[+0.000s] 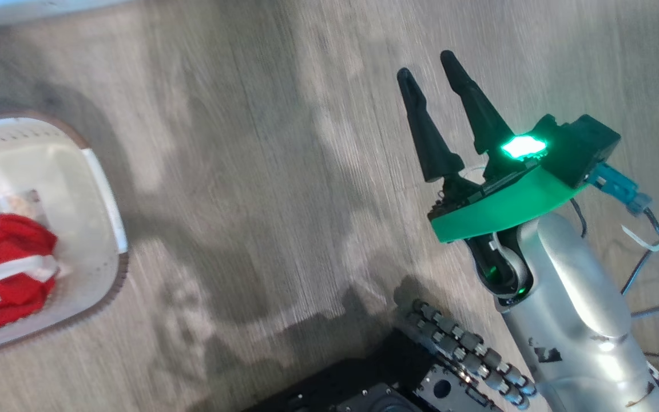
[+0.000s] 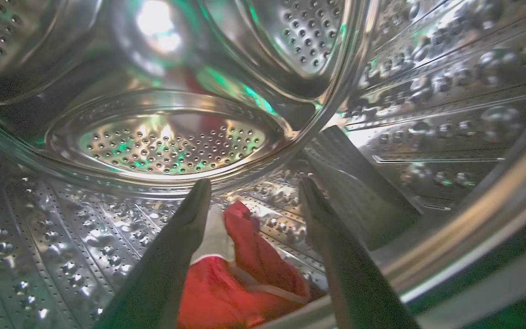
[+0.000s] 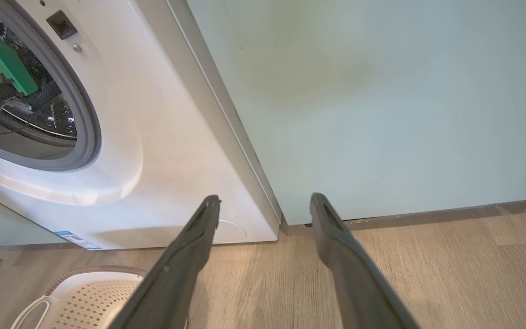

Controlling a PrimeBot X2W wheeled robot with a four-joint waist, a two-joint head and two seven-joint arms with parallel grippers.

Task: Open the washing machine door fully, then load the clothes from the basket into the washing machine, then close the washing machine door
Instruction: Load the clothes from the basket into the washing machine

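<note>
Red garment (image 2: 244,283): in drum (image 2: 171,146), lower centre, under my spread left gripper (image 2: 255,183).
Basket (image 1: 103,189): clothes (image 1: 9,252) left to load.
Right gripper (image 1: 426,64): spread, empty.

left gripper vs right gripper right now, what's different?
Place: the left gripper is inside the washing machine drum; the right gripper hangs over the wood floor. Beneath: a red garment lies in the drum between the left gripper's fingers; bare floor lies beneath the right gripper. Shared: both are open and hold nothing.
</note>
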